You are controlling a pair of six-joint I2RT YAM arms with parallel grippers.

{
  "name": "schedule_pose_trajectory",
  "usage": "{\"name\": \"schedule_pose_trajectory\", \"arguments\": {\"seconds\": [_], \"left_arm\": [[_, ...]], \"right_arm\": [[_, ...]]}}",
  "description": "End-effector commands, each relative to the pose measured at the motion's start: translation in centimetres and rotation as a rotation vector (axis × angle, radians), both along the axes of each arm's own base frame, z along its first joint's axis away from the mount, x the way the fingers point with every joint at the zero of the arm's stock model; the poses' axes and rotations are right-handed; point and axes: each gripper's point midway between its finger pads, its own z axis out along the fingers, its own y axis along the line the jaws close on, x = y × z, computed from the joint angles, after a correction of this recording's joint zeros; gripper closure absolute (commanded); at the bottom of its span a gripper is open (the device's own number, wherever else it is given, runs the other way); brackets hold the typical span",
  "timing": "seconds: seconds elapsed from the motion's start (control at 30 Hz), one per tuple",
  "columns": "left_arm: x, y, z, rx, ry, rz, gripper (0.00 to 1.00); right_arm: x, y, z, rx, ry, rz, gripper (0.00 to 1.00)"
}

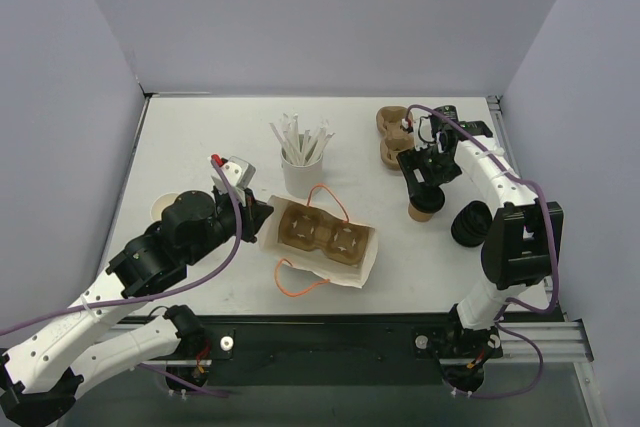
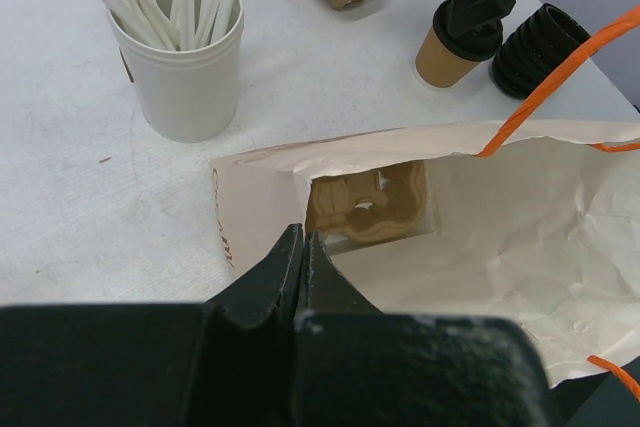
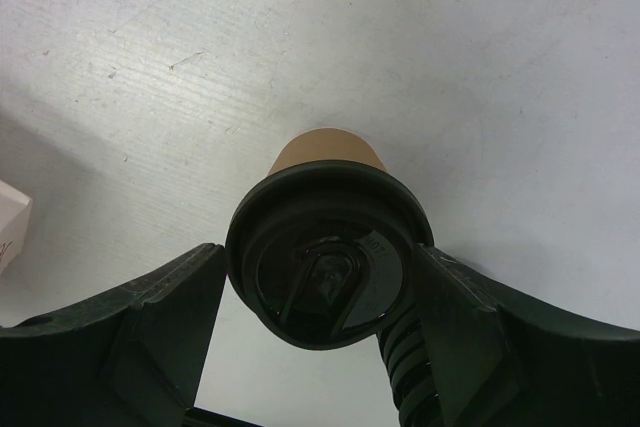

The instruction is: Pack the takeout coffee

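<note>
Your R gripper (image 3: 318,259) is on the takeout coffee (image 1: 424,213). In the right wrist view one finger (image 3: 150,332) sits each side of the black lid (image 3: 320,282). Both look to touch its rim, so it's grasping the cup at lid height. The cup stands upright on the table (image 1: 200,137), w/ its brown wall showing below the lid.

In the top view the coffee is at approx 2 o'clk from the paper bag (image 1: 368,257) and apart from it. The stack of black lids (image 1: 472,224) is just beside the coffee at 4 o'clk. The stacked cardboard carriers (image 1: 392,137) are at 11 o'clk from it, near the far edge.

Your L gripper (image 2: 302,247) is clenched, fingers pressed together on the bag's rim at the bag's 9 o'clk side. The bag's mouth is open to the top camera, and a cardboard cup carrier (image 1: 322,234) lies inside it. A white cup of straws (image 1: 302,175) stands at 12 o'clk from the bag, near but not touching.
</note>
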Motion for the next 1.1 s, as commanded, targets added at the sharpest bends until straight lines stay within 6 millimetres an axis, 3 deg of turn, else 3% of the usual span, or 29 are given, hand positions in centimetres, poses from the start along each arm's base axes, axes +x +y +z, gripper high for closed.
{"name": "schedule_pose_trajectory", "arguments": {"seconds": [0.0, 0.27, 0.7, 1.07], "left_arm": [[0.1, -0.2, 1.8, -0.053, -0.039, -0.005, 1.0], [0.2, -0.3, 1.7, -0.05, -0.038, -0.007, 1.0], [0.1, -0.1, 1.7, -0.05, -0.04, -0.004, 1.0], [0.2, 0.0, 1.9, -0.048, -0.045, -0.005, 1.0]], "right_arm": [[-1.5, -0.8, -0.1, -0.027, 0.045, -0.014, 0.24], [-1.2, -0.9, 0.3, -0.035, 0.034, -0.011, 0.24], [-2.6, -1.2, -1.6, -0.054, 0.104, -0.018, 0.24], [-3.0, -0.9, -1.9, -0.056, 0.134, -0.021, 0.25]]}}
